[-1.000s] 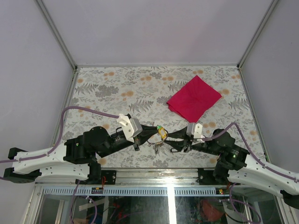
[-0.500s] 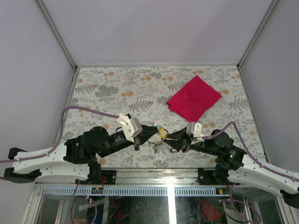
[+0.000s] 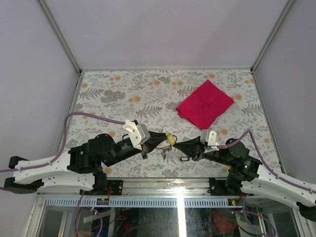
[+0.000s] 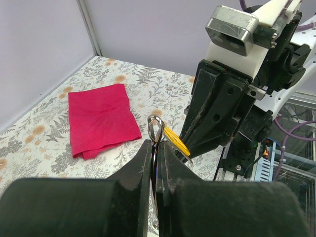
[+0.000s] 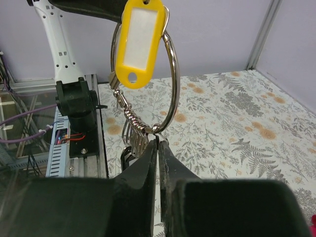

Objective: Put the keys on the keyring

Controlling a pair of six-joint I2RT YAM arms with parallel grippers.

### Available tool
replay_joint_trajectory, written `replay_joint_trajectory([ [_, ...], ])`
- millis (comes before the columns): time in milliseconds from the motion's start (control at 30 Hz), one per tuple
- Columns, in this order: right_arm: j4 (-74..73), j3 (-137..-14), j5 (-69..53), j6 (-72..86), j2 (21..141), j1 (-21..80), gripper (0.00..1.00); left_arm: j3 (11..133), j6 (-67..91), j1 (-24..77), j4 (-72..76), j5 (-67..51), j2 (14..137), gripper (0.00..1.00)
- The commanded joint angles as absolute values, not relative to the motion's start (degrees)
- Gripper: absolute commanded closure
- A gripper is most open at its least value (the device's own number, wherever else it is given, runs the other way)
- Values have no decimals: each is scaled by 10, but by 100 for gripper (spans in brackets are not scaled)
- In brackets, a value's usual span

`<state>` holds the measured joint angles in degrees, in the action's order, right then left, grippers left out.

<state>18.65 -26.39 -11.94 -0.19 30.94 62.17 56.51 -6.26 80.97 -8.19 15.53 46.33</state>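
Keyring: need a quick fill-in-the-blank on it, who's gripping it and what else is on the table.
1. The key tag hanging on the keyring is ____ in colour.
2. The left gripper has its fingers ____ on the keyring.
3. Opposite it, the right gripper pinches the same ____ from below.
4. The folded cloth lying on the table is ____.

Missing words: yellow; shut; keyring; red.
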Motion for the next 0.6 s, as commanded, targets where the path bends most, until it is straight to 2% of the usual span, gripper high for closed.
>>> replay_joint_trajectory([
  [0, 223, -269, -98, 0, 300, 621, 99, 570, -57, 813, -29, 157, 456, 100],
  [333, 169, -305, -80, -16, 289, 621, 100, 563, -52, 812, -20, 164, 452, 100],
  [567, 215, -284, -66, -29, 297, 621, 100, 565, -51, 813, -12, 160, 456, 100],
])
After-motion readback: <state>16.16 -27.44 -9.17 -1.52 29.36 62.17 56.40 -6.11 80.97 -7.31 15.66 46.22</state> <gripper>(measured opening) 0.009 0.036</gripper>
